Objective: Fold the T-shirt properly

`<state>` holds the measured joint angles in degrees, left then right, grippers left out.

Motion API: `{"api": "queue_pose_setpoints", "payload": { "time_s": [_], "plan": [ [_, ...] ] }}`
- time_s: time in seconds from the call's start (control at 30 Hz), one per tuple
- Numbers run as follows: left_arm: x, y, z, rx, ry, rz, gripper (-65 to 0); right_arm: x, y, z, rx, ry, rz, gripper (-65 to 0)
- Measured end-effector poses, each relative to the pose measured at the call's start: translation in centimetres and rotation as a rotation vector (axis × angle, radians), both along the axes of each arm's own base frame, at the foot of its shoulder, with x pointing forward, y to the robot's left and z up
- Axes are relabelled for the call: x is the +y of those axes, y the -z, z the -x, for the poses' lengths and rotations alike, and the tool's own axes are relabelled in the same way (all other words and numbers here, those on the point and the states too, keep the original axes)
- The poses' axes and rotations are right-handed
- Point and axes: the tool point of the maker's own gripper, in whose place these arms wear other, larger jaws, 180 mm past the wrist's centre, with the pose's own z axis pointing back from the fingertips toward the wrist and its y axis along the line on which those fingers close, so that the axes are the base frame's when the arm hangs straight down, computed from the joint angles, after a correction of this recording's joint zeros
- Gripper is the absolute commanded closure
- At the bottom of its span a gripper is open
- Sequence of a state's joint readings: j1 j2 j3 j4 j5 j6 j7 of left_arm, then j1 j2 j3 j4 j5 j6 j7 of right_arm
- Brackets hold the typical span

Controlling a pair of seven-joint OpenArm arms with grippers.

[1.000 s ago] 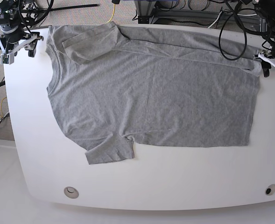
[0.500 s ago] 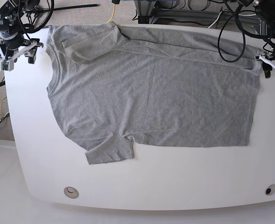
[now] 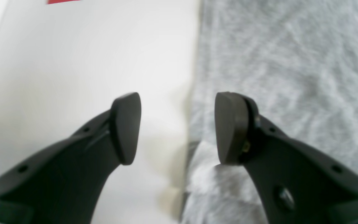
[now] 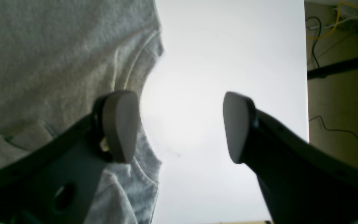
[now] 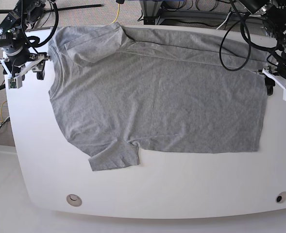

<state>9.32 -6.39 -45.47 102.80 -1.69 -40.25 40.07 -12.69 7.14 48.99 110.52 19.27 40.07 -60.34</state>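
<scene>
So the T-shirt (image 5: 157, 97) is a plain heather-grey one, no print, lying flat across most of the white table (image 5: 181, 189), neck end toward the base view's left and hem toward its right. The far long side is folded in over the body, so there's a doubled band of fabric along the back edge, with that side's sleeve (image 5: 92, 46) folded in on top of the chest. The near sleeve (image 5: 114, 156) is not folded and pokes out toward the front of the table. The fabric is mostly smooth, with a few soft creases running through the middle. The ribbed collar shows as a curved edge on the left side (image 4: 135, 67).

The right pincer (image 5: 25, 69) sits at the collar end. In its wrist view the jaws stand wide apart with nothing between them: one pad (image 4: 118, 124) is over the grey cloth by the neckline, and the other is over bare table (image 4: 216, 56).

The left pincer (image 5: 277, 85) is at the hem end, right by the folded corner. It's also spread wide and holding nothing. In its wrist view the hem edge runs up between the two pads: one pad (image 3: 228, 127) is above the shirt (image 3: 284, 68), the other above bare table (image 3: 89, 56). Neither one is actually touching the fabric.
</scene>
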Motion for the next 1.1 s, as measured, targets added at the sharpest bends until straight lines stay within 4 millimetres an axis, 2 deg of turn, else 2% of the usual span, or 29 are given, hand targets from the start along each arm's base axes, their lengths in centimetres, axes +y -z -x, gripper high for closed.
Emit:
{"api": "queue_pose_setpoints", "payload": {
  "time_s": [0.33,0.5,0.67,1.1],
  "plan": [
    [-4.3,-0.4,-3.6,-0.032,0.141,0.016,-35.3,0.2,-1.5,-2.4,-0.065,-0.005,-0.002,-41.2],
    [-5.6,-0.4,-4.5,-0.033,0.167,0.027,-35.3,1.0,-1.2,-2.8,-0.05,-0.032,-0.009,-41.2],
    [-5.7,-1.3,-5.4,-0.068,0.169,0.027,-35.3,1.0,-0.8,-2.4,-0.014,-0.03,-0.009,-41.1],
    [-4.7,-0.7,-4.3,-0.044,0.136,0.026,-35.2,0.9,-0.5,-2.0,0.002,-0.028,-0.01,-40.9]
  ]
}}
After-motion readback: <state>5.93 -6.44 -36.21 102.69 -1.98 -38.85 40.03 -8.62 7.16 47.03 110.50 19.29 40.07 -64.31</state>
